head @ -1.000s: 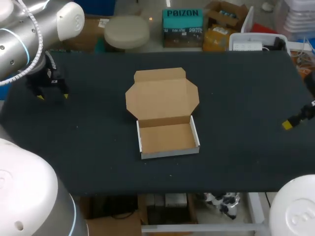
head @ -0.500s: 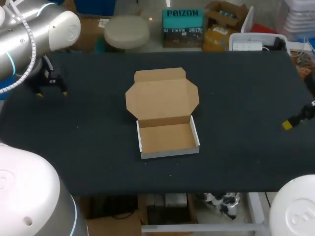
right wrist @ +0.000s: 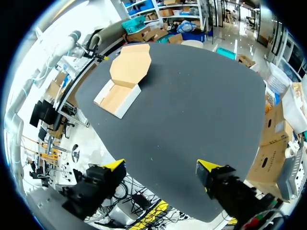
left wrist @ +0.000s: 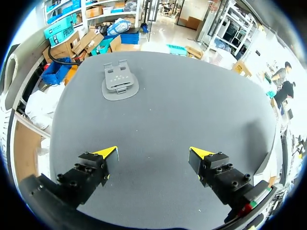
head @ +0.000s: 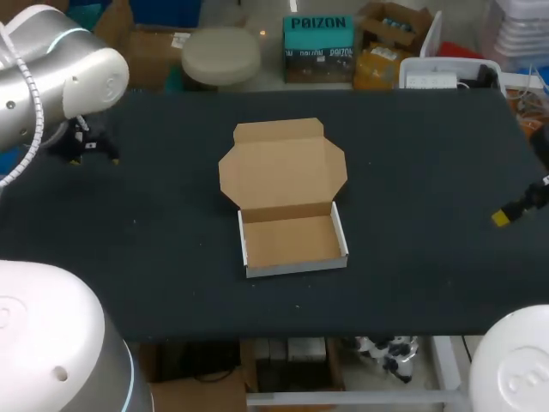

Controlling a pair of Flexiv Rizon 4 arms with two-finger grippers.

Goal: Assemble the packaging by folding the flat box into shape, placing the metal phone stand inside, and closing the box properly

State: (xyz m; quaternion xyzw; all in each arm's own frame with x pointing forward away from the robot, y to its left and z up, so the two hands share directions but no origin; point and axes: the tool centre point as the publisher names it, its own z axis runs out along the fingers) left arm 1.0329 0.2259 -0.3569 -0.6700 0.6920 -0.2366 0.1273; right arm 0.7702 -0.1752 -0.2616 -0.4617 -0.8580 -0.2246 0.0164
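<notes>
Black matting covers the table (head: pixel 171 249) edge to edge. At its middle sits the box (head: pixel 290 206), folded into a tray that is white outside and brown inside, with its lid (head: pixel 283 167) standing open and leaning back on the far side.

The left gripper (head: pixel 94 158) hovers over the table's far left, fingers spread wide with nothing between them. The left arm's housing hides part of it in the head view.

The metal phone stand (left wrist: pixel 119 81) lies well ahead of that gripper (left wrist: pixel 153 155). Marks on its plate, possibly holes, are too small to make out.

The right gripper (right wrist: pixel 160 168) stands open and empty near the right edge. In the head view only one yellow tip (head: pixel 501 219) shows, the arm being cut off.
</notes>
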